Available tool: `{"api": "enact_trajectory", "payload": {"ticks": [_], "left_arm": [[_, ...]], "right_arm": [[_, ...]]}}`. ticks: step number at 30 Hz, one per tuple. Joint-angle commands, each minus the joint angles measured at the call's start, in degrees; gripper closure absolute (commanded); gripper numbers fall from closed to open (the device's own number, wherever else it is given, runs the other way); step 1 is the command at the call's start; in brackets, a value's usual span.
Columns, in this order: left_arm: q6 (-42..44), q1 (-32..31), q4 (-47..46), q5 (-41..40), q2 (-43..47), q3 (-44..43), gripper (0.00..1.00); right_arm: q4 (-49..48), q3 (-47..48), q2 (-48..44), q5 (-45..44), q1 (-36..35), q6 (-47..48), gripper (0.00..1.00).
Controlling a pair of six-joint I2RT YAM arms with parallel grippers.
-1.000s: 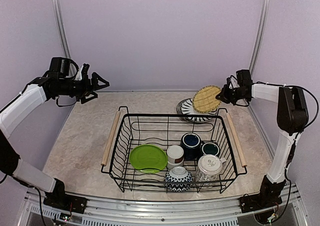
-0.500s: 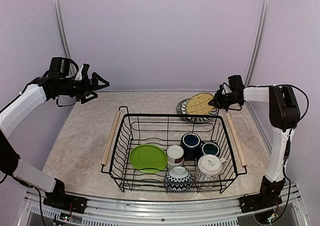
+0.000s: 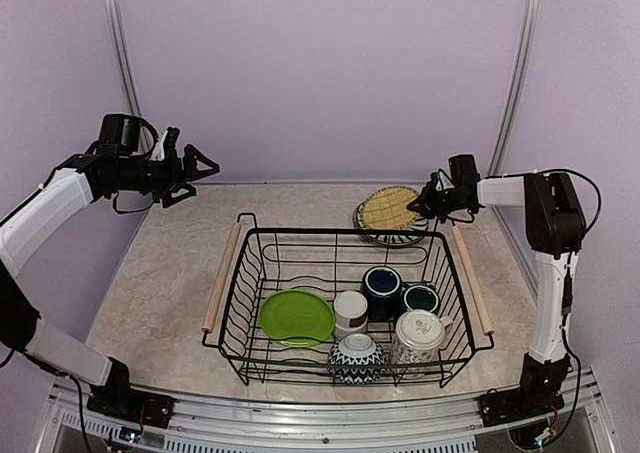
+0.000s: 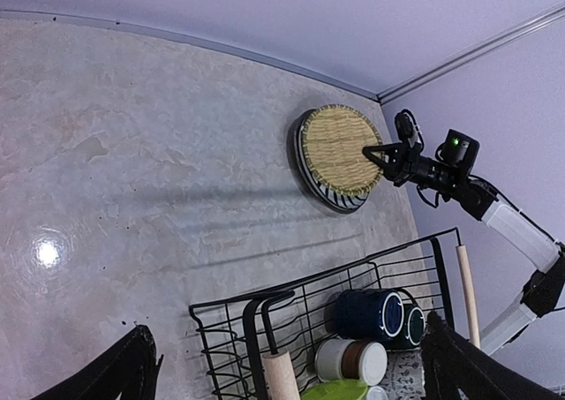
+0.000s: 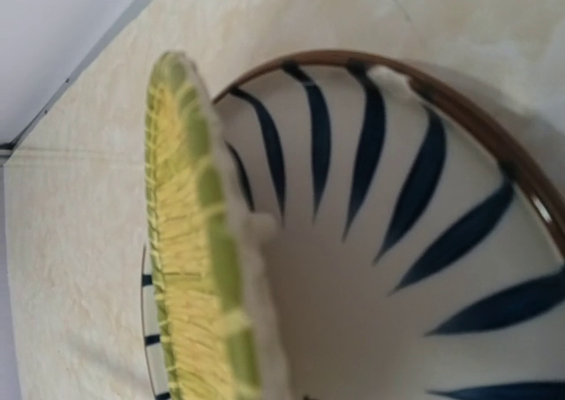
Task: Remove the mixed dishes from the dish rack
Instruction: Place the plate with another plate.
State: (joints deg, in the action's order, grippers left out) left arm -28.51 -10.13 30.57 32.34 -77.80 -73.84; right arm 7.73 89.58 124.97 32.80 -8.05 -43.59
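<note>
Jaws of the right gripper are clamped together on the rim of the round woven yellow plate, while those of the left gripper stand wide apart on nothing, high over the table's far left corner and unmoved over the last second. Nearest the arm bases, the large black wire dish rack with its light wooden rod handles holds six pieces. At its near edge sit a blue-and-white patterned bowl and a white patterned cup. Behind them lie a lime-green plate and a small white cup, and further back a dark blue mug and a teal mug stand side by side. Beyond the rack's far right corner, on the bare table, lies the striped white plate with a dark rim. The woven plate was held up steeply tilted above it a second ago and has since come down to lie almost flat on top. In the right wrist view the gripped side seems raised a little off the stripes, so I cannot tell whether it has fully settled. I judge this second dish all but unloaded: letting go is what remains before returning to the rack.
</note>
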Motion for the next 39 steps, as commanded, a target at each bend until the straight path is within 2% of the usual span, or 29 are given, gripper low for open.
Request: {"api": "enact_trajectory", "payload": {"ticks": [1, 6, 11, 21, 27, 30, 39], "left_arm": [[0.65, -0.33, 0.81, -0.19, 0.17, -1.56, 0.01], [0.56, -0.28, 0.78, 0.09, 0.36, -1.57, 0.01], [0.48, -0.3, 0.72, 0.21, 0.39, -1.57, 0.01], [0.3, -0.33, 0.63, 0.39, 0.45, -1.51, 0.01], [0.39, -0.42, 0.63, 0.29, 0.4, -1.48, 0.01], [0.45, -0.48, 0.7, 0.16, 0.41, -1.52, 0.01], [0.48, -0.57, 0.81, 0.01, 0.46, -1.57, 0.01]], "right_arm": [[-0.83, 2.04, 2.42, 0.44, -1.43, -0.24, 1.0], [-0.04, 2.17, 2.69, 0.58, -1.61, 0.72, 0.93], [3.38, 2.02, 0.78, -1.75, -1.72, 5.16, 0.81], [11.38, 2.51, -3.05, -7.94, -2.14, 14.78, 0.51], [15.61, 2.66, -5.51, -12.8, -2.08, 20.54, 0.27], [17.14, 2.38, -7.44, -15.7, -2.14, 23.08, 0.19], [17.86, -5.43, -18.77, -27.26, -2.08, 28.1, 0.11]]}}
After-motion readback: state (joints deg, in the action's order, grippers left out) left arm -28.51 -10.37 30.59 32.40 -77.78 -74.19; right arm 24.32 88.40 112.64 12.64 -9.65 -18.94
